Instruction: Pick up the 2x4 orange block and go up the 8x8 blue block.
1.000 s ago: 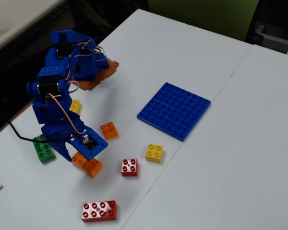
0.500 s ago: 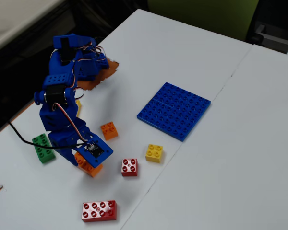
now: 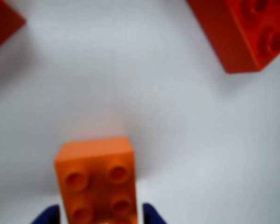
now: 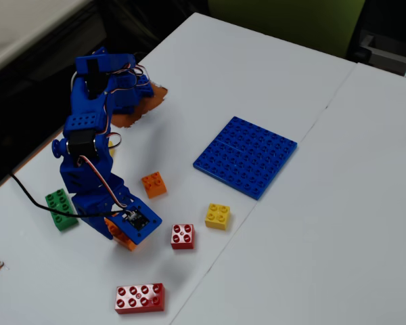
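Note:
The 2x4 orange block (image 3: pixel 95 172) lies lengthwise between my blue jaws in the wrist view, with four studs showing and its near end cut off by the frame's bottom. My gripper (image 3: pixel 99 215) stands part open around both of its long sides. In the fixed view my gripper (image 4: pixel 122 233) is down at the table at the lower left, and the orange block (image 4: pixel 127 242) peeks out under it. The 8x8 blue block (image 4: pixel 245 156) lies flat far to the right of the gripper, with nothing on it.
In the fixed view a small square orange brick (image 4: pixel 153 184), a yellow brick (image 4: pixel 218 216), a red square brick (image 4: pixel 183 235), a long red brick (image 4: pixel 140 298) and a green brick (image 4: pixel 61 208) lie around the arm. A red brick (image 3: pixel 252 32) shows at the wrist view's top right.

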Controlling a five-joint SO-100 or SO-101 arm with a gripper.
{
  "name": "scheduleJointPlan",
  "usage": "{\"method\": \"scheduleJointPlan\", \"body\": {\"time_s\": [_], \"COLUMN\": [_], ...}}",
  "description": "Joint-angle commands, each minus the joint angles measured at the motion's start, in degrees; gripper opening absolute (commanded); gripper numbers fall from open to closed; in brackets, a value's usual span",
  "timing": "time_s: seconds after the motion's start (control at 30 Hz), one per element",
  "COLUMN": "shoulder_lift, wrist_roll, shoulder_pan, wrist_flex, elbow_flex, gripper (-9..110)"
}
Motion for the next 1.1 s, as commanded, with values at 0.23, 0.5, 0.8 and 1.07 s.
{"method": "scheduleJointPlan", "body": {"time_s": [0.23, 0.5, 0.8, 1.07], "shoulder_lift": [-0.5, -1.2, -1.3, -0.1], "wrist_roll": [-1.1, -1.0, -0.1, 0.4], "shoulder_pan": [-0.5, -0.4, -0.7, -0.9], "wrist_flex": [-1.2, -1.1, -1.4, -0.2], "elbow_flex": [-2.8, -2.8, -2.9, -2.9], "gripper": [22, 21, 7, 0]}}
